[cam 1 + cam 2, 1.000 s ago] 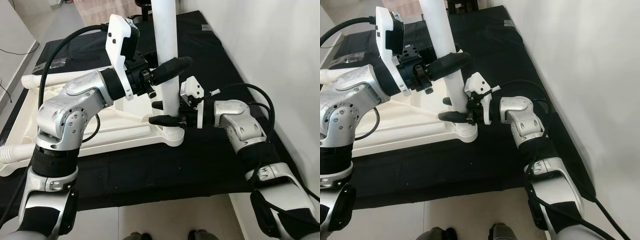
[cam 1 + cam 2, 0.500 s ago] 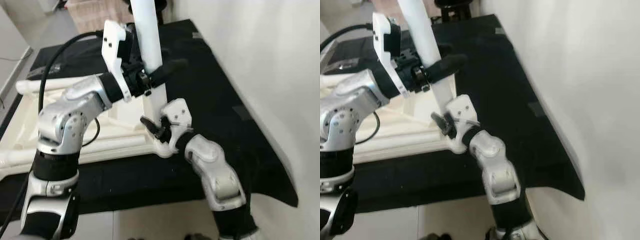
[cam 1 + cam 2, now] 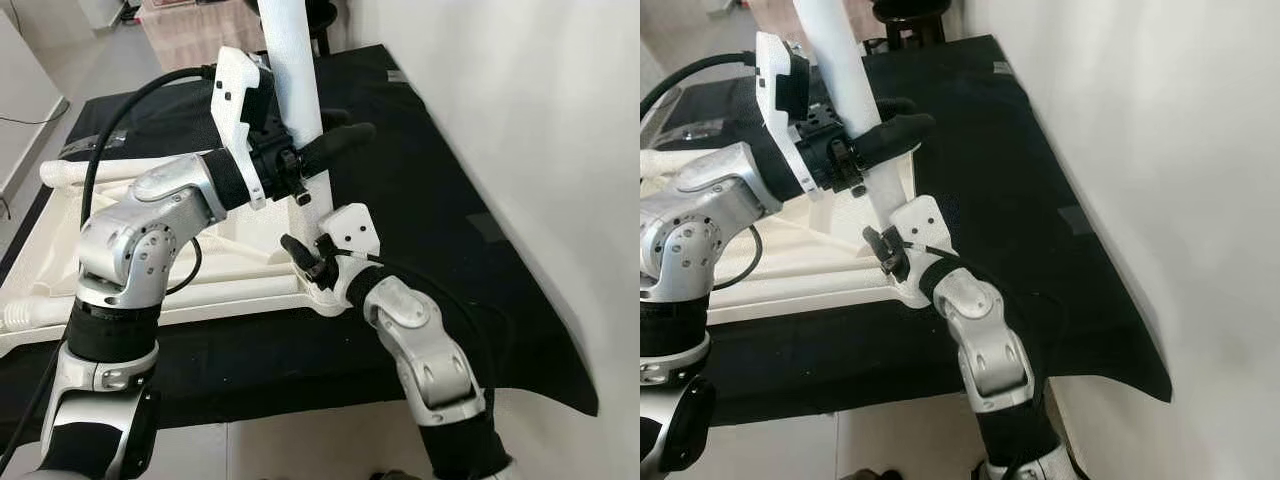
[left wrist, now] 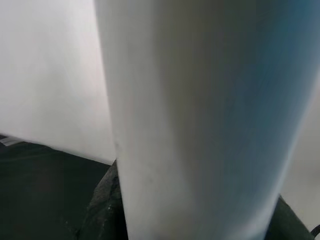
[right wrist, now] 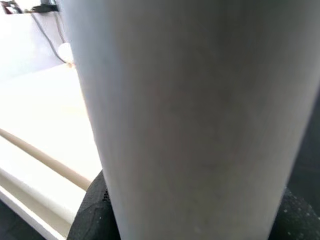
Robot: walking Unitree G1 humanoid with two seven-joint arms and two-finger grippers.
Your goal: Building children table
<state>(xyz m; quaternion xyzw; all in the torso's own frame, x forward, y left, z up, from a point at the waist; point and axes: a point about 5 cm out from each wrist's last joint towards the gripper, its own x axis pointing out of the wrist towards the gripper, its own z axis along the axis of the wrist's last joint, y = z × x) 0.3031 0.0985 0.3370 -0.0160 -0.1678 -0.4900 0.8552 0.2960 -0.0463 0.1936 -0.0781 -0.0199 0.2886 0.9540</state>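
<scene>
White table leg between both jaws

Non-task stuff here: a black cloth spread on the work table under the fingers, a plain white wall just past them on the right, and grey floor tiles at the cloth's near edge.

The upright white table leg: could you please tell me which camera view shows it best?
The left eye view: the upright white table leg shows from its socket in the white tabletop upward, with the left gripper above the right gripper. The right eye view is similar. Both wrist views give a close blur.
</scene>
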